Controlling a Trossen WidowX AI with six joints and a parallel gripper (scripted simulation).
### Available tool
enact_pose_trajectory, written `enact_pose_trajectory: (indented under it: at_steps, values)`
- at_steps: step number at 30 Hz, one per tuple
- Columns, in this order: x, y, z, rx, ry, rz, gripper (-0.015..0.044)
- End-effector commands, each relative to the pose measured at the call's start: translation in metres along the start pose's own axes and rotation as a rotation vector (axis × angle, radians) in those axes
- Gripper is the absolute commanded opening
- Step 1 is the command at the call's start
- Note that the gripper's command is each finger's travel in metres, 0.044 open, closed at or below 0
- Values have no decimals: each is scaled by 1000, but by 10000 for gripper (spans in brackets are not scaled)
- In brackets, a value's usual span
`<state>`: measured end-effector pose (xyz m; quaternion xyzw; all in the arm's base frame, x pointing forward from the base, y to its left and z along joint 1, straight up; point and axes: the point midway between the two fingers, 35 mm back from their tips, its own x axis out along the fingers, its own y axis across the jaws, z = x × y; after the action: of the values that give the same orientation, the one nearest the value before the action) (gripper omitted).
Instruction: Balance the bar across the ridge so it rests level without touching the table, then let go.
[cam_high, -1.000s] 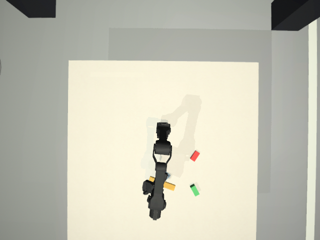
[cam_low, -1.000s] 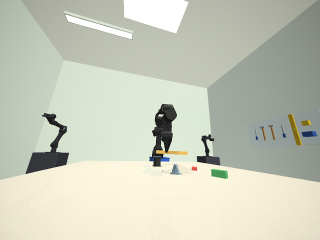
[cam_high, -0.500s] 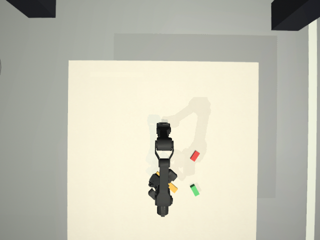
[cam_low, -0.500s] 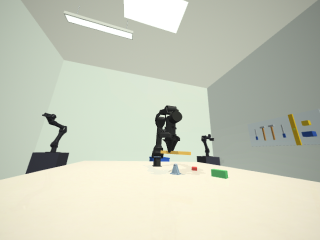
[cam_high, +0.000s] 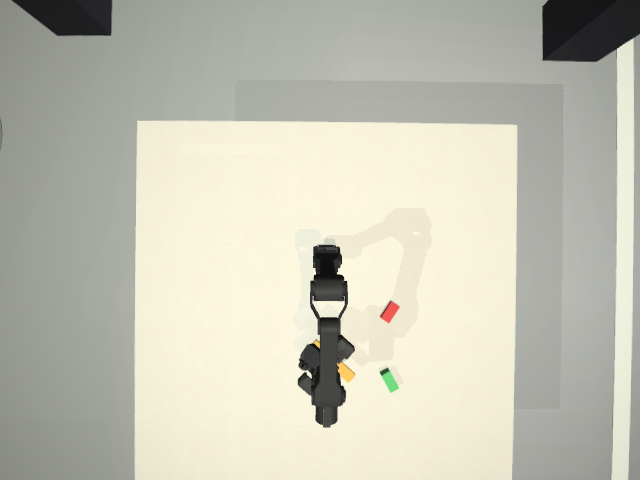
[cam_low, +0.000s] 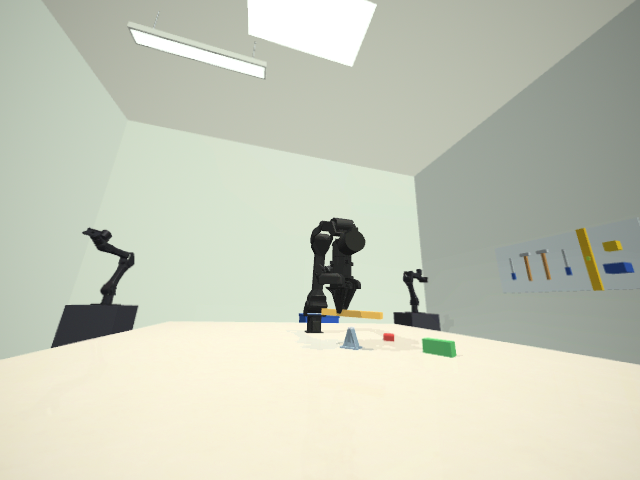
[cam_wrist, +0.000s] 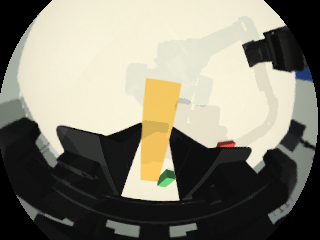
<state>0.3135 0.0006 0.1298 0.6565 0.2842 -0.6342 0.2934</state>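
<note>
The gripper (cam_low: 339, 308) points down and its fingers are closed on the orange bar (cam_low: 352, 313), a little less than half open because the bar keeps them apart. In the exterior view the bar hangs in the air, almost level, above the table (cam_low: 206, 403) and not touching it. The grey ridge (cam_low: 351, 339), a small wedge standing on the table, is below the bar and nearer to the camera; the bar is not resting on it. The wrist view shows the bar (cam_wrist: 159, 128) as a long orange strip between the two dark fingers, going away from the camera, with a small corner of the green block (cam_wrist: 166, 178) at its near end and a bit of the red block (cam_wrist: 227, 143) at the right. The top view shows only two short parts of the bar (cam_high: 345, 372) at both sides of the arm (cam_high: 326, 330), lying diagonal, and the ridge is hidden under the arm there. In this view the arm is about in the middle of the table between left and right, closer to the bottom edge, and the red block (cam_high: 389, 312) and the green block (cam_high: 389, 380) lie apart from each other toward the right edge. The exterior view shows the height of the bar, a wall board with tools (cam_low: 568, 263) at the right, and two other arms on dark stands (cam_low: 95, 320) behind the table. I cannot read any writing or label in the views.
</note>
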Motion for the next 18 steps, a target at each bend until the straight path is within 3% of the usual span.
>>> enact_pose_trajectory:
  at_steps: [1,18]
  values:
    - [6,-1,0,4,-1,1,0]
    - [20,-3,1,5,-1,0,0]
